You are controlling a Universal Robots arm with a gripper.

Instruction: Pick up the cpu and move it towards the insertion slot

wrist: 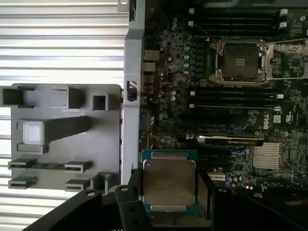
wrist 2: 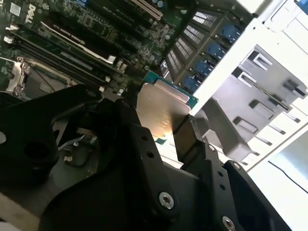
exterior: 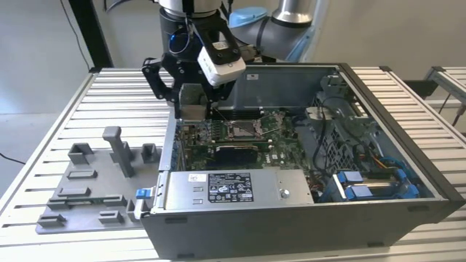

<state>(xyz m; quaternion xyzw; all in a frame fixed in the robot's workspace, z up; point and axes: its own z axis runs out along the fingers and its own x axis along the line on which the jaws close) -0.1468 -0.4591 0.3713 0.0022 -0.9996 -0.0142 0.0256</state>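
Cpu (wrist: 168, 182) sits clamped between the black fingers (wrist: 132, 192) of the gripper (wrist: 169, 195), its silvery top plain in both wrist views (wrist 2: 161, 111), held up in the air above the green board (wrist: 178, 62). From the exterior view the gripper (exterior: 191, 106) hangs over the far-left edge of the open computer case (exterior: 378, 164), by its wall. The insertion slot (wrist: 239, 61) lies well apart from the chip, its metal frame open; long black memory slots (wrist: 236, 94) run beside it. A grey plastic tray (exterior: 87, 185) rests on the slatted table (exterior: 51, 120) outside the case. Blue-tabbed drive bays (exterior: 371, 185) and cables crowd the right side.
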